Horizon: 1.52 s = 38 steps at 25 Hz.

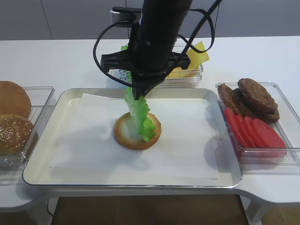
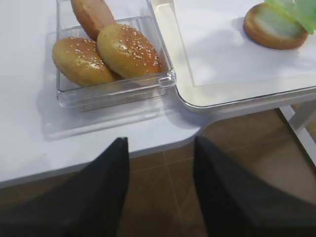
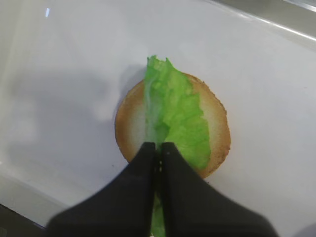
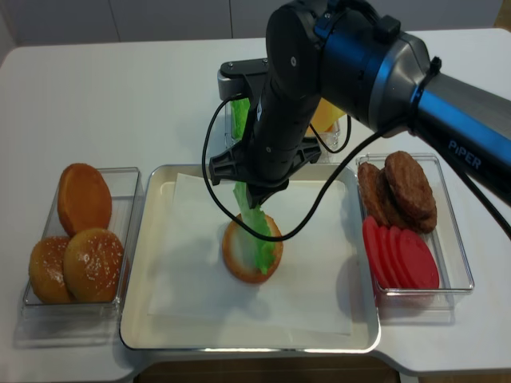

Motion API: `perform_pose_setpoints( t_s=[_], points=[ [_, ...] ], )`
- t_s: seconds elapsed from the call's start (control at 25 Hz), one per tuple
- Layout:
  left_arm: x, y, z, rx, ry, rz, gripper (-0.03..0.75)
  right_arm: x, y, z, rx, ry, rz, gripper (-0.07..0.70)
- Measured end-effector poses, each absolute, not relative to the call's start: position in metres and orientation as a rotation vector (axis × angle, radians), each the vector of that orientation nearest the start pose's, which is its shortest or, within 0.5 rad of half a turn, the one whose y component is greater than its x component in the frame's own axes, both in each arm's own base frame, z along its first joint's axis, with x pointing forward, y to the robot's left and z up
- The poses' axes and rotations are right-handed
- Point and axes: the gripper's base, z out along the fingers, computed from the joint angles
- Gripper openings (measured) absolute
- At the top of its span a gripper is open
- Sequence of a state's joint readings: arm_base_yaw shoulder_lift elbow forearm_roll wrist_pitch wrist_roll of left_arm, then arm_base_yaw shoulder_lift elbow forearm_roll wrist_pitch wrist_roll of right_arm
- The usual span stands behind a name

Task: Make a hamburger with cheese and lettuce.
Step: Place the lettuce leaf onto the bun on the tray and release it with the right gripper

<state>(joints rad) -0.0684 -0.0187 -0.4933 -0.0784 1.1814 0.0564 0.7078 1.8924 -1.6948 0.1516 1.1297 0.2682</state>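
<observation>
Green ruffled lettuce leaf [image 1: 138,114] hangs pinched in your black right gripper [image 3: 159,148], its lower end draped on the round pale toasted bun half [image 1: 126,131]; your left gripper [image 2: 160,163] stands apart.

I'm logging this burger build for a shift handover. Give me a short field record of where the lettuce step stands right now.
held item: bright green ruffled lettuce leaf, hanging upright
holder: right gripper, jaws shut on the leaf's top
leaf bottom: resting on the round pale bun half
bun location: white paper in the silver tray
cheese: yellow square slices, in the rear container, none on the bun
left gripper: open, off the table edge
</observation>
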Motion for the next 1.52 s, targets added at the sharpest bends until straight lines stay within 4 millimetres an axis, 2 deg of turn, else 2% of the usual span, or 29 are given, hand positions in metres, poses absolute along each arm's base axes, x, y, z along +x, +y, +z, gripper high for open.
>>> perform_pose_setpoints(
  t_s=[0.24,0.52,0.64,1.12,1.52],
  points=[
    [-0.013,-0.006,0.266,0.144,2.147,-0.102,0.324,0.301,0.274,0.288,-0.571,2.833,0.415,0.05],
    [-0.013,-0.006,0.266,0.144,2.147,-0.102,0.324,0.301,0.274,0.288,-0.571,2.835,0.414,0.197],
    [-0.013,-0.006,0.266,0.144,2.147,-0.102,0.324,0.301,0.274,0.288,-0.572,2.836,0.413,0.223],
    [-0.013,-0.006,0.266,0.144,2.147,-0.102,0.324,0.295,0.271,0.286,-0.596,2.905,0.39,0.23],
    [-0.013,-0.006,0.266,0.144,2.147,-0.102,0.324,0.297,0.27,0.311,-0.618,2.84,0.39,0.234]
  ],
)
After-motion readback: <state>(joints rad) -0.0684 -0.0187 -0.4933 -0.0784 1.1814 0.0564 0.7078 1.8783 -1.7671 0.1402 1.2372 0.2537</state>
